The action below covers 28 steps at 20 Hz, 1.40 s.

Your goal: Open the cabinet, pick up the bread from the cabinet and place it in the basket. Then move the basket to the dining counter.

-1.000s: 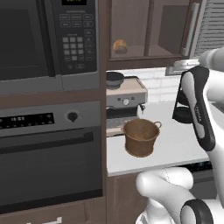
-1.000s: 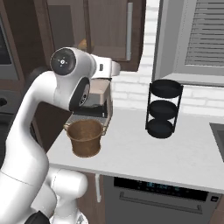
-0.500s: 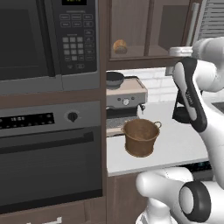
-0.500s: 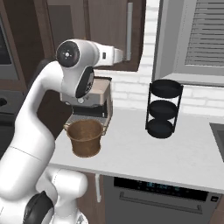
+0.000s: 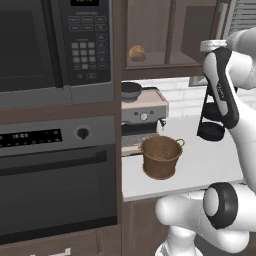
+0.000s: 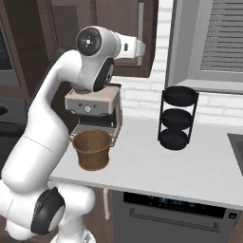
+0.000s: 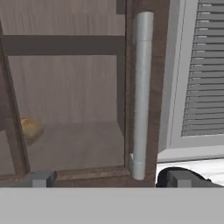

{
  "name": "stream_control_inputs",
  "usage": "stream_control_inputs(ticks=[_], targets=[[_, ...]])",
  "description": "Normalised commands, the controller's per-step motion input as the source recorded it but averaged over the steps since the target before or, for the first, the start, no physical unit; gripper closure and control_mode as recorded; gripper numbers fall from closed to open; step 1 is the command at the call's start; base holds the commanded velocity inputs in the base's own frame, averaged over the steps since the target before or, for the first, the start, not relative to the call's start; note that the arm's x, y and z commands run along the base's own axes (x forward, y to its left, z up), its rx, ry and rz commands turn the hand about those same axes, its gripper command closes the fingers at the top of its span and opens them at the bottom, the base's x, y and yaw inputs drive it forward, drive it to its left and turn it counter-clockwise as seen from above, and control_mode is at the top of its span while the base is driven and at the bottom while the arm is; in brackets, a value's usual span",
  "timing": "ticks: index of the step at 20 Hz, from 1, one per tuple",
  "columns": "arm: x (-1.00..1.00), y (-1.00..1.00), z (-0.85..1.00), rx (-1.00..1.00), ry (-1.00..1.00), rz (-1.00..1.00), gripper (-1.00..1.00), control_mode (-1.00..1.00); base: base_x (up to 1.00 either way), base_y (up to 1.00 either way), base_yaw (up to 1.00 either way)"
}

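On the far left of my hand view, the bread (image 7: 31, 129), a small round golden bun, sits on the pale shelf behind the glass of the cabinet (image 7: 65, 87), whose door is closed. Right of it I see the long silver bar handle (image 7: 140, 94), a smooth upright cylinder on the dark wood frame, right of centre above my gripper (image 7: 109, 179); the fingers stand wide apart with nothing between them, short of the handle. Down on the white worktop (image 6: 156, 166) the basket (image 6: 93, 149), a coppery bucket shape with loop handles, stands before the coffee machine (image 6: 95, 104), with the black tiered rack (image 6: 178, 118) further right.
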Motion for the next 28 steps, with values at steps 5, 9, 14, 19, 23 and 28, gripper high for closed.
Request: stream_control_inputs(ticks=[5, 9, 14, 19, 23, 28], targets=[[0.28, -0.37, 0.00, 0.06, 0.00, -0.01, -1.00, -1.00, 0.00, 0.00, 0.00], [0.18, -0.17, 0.00, 0.10, 0.00, 0.00, -1.00, -1.00, 0.00, 0.00, 0.00], [0.37, -0.04, 0.01, 0.13, 0.01, 0.00, -1.00, -1.00, 0.00, 0.00, 0.00], [0.45, 0.00, 0.00, 0.14, 0.06, 0.00, -1.00, -1.00, 0.00, 0.00, 0.00], [0.34, -0.01, 0.00, 0.10, 0.01, 0.01, -1.00, -1.00, 0.00, 0.00, 0.00], [0.26, -0.03, 0.06, 0.10, 0.00, 0.05, -1.00, -1.00, 0.00, 0.00, 0.00]])
